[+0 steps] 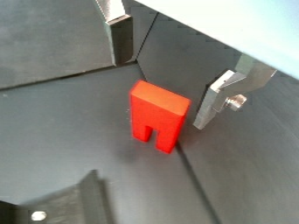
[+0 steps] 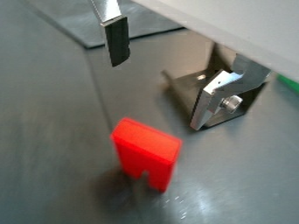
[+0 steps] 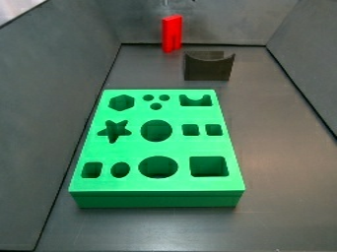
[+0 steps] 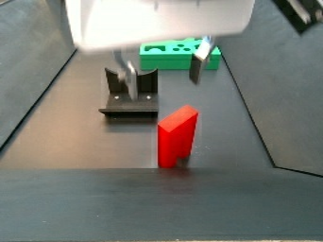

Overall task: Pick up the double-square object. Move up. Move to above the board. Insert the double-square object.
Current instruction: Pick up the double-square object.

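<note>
Tool (image 1: 170,74) hangs wide open above the double-square object (image 1: 156,115), gripping nothing; that red block stands upright near the floor's far edge, well apart from the board (image 3: 158,148).

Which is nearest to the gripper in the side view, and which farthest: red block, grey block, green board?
Gripper hovers open above the red block.
1. Red block, just below the fingers.
2. Grey block, beside it.
3. Green board, far end.

The double-square object (image 3: 171,32) stands upright on the floor, well beyond the board (image 3: 160,148), beside a dark grey block (image 3: 208,65).
</note>
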### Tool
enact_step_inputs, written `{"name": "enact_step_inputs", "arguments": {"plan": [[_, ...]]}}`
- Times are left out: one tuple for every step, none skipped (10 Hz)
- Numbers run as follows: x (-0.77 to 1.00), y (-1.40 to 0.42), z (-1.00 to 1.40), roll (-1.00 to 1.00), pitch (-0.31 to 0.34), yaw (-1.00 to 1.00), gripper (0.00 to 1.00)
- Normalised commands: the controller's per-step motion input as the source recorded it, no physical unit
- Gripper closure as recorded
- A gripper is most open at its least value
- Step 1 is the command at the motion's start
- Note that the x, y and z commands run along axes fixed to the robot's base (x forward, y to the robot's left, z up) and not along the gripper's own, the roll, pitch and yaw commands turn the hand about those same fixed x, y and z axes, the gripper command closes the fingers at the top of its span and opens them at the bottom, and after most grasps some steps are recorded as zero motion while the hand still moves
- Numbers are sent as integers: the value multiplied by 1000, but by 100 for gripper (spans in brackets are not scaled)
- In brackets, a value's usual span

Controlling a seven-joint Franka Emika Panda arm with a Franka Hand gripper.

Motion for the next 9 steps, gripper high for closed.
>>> {"name": "enact_step_inputs", "arguments": {"plan": [[-271,234,-637,51,-156,729,0],[-106,37,-354,0,-100,506,0],[0,0,0,-7,0,0,0],[0,0,-343,0,-57,140,0],[0,0,-543,37,-126,283,0],[-77,0,-589,71,-131,331,0],[-31,37,-237,0,-39,266,0],[0,0,-46,0,0,0,0],[-151,14,-380,44,-64,140,0]]}}
